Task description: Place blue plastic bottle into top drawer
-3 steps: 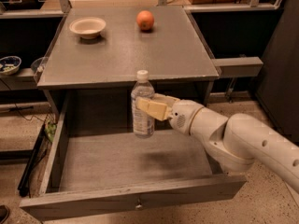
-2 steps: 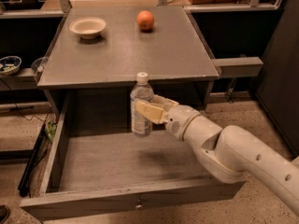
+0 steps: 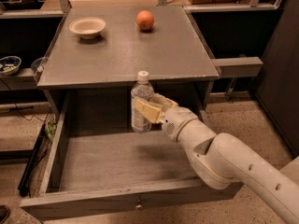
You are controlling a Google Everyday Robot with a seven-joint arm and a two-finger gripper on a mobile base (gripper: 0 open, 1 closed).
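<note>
The blue plastic bottle (image 3: 140,107) is a clear bottle with a white cap, held upright. My gripper (image 3: 149,109) is shut on its middle, with a cream finger (image 3: 147,110) across its front. The white arm reaches in from the lower right. The bottle hangs over the back part of the top drawer (image 3: 117,162), which is pulled wide open below the table edge. Its flat front panel with a small knob (image 3: 138,202) faces the camera. The bottle's base looks to be above the drawer floor; contact cannot be told.
On the grey tabletop (image 3: 126,50) stand a cream bowl (image 3: 87,27) at the back left and an orange fruit (image 3: 145,20) at the back middle. A side shelf on the left holds a patterned bowl (image 3: 9,64). Dark shelving flanks both sides.
The arm has shifted slightly, carrying the bottle a little lower and toward the drawer's back; the grip on the bottle is unchanged.
</note>
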